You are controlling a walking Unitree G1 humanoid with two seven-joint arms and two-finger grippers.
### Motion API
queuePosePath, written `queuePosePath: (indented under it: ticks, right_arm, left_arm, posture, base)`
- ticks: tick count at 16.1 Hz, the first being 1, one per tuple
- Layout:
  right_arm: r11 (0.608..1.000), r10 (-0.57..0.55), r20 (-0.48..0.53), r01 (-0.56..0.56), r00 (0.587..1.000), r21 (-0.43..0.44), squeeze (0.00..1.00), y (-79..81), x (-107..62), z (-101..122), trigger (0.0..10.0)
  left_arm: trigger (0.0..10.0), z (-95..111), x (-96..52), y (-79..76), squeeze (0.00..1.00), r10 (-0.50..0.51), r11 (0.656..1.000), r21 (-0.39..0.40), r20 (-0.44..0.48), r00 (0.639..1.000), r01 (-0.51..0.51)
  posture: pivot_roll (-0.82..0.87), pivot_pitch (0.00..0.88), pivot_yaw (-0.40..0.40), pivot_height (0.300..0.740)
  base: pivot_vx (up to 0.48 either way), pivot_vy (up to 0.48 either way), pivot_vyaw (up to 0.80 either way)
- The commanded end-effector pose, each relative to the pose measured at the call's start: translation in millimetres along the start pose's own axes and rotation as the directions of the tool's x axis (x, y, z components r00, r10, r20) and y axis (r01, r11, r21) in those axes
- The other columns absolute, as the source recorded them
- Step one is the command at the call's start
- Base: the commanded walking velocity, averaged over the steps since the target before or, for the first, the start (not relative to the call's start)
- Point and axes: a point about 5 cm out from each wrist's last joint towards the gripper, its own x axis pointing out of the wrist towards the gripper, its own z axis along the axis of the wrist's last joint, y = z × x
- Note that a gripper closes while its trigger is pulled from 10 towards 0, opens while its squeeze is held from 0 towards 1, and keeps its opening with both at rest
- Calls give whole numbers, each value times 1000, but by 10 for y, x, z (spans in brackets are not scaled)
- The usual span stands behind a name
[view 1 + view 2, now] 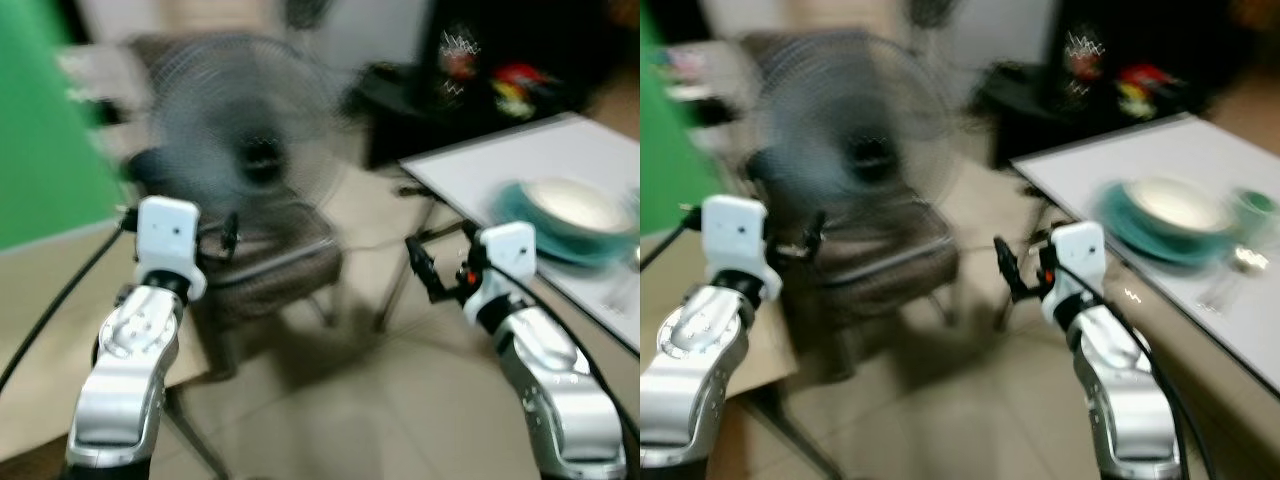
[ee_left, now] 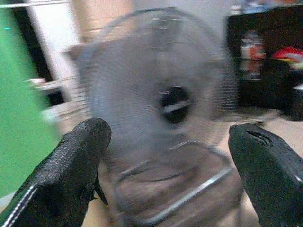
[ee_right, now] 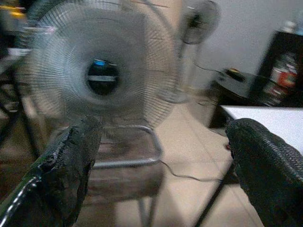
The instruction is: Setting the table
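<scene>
A white table (image 1: pixel 520 160) stands at the right. On it a teal plate (image 1: pixel 520 215) carries a cream bowl (image 1: pixel 570 203), with a small teal cup (image 1: pixel 1252 203) and blurred cutlery (image 1: pixel 1225 280) beside it. My left gripper (image 2: pixel 173 170) is held up at the left, open and empty, its black fingers (image 2: pixel 71 175) wide apart. My right gripper (image 3: pixel 165 175) hovers left of the table's near edge, also open and empty. The head views are blurred.
A grey standing fan (image 1: pixel 245 130) sits straight ahead over a brown chair (image 1: pixel 270 260). A green panel (image 1: pixel 45 130) is at the left. A dark shelf (image 1: pixel 500 70) with colourful items stands behind the table. Tiled floor (image 1: pixel 350 400) lies below.
</scene>
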Motion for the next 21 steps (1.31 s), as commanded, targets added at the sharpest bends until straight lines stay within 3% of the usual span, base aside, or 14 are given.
queuePosePath:
  ticks: [1,6,8,11,17,19,20,21]
  right_arm:
    - [1000,-13,-7,13,1000,4,1000,-50,-23,-16,10000]
    - [999,-32,-5,32,999,14,1000,-115,14,-37,10000]
    - [996,-78,0,78,997,48,1000,-135,29,-46,10000]
    - [995,-82,-2,82,997,59,1000,-123,-3,-61,10000]
    - [987,-149,-62,152,987,57,1000,-180,3,-113,10000]
    - [992,-119,-62,121,991,35,1000,-143,0,-100,10000]
    - [993,-115,-61,117,991,30,737,-136,2,-101,10000]
    - [993,-108,-68,111,992,42,161,-117,2,-114,10000]
  left_arm:
    - [10000,34,26,-70,0,-28,1000,-5,11,1000,28]
    - [10000,69,40,-84,0,-47,999,11,14,999,47]
    - [10000,71,91,-29,0,-44,997,71,6,999,43]
    - [10000,75,188,27,0,-16,997,73,-3,1000,16]
    - [10000,-7,190,-106,0,-121,992,19,-58,991,122]
    - [10000,-48,182,-124,0,-123,991,46,-68,990,126]
    - [10000,-55,184,-125,0,-122,991,44,-71,990,126]
    - [10000,-70,187,-129,0,-138,990,27,-77,987,141]
  posture:
    - [125,0,20,740]
    - [145,0,26,740]
    - [138,0,36,740]
    - [124,0,50,740]
    - [115,0,50,740]
    - [114,0,47,740]
    - [115,0,46,740]
    - [115,0,46,740]
  base:
    - [0,330,800]
    - [0,330,800]
    - [0,0,0]
    - [0,-320,0]
    - [0,0,0]
    - [0,0,0]
    - [0,0,0]
    - [0,0,0]
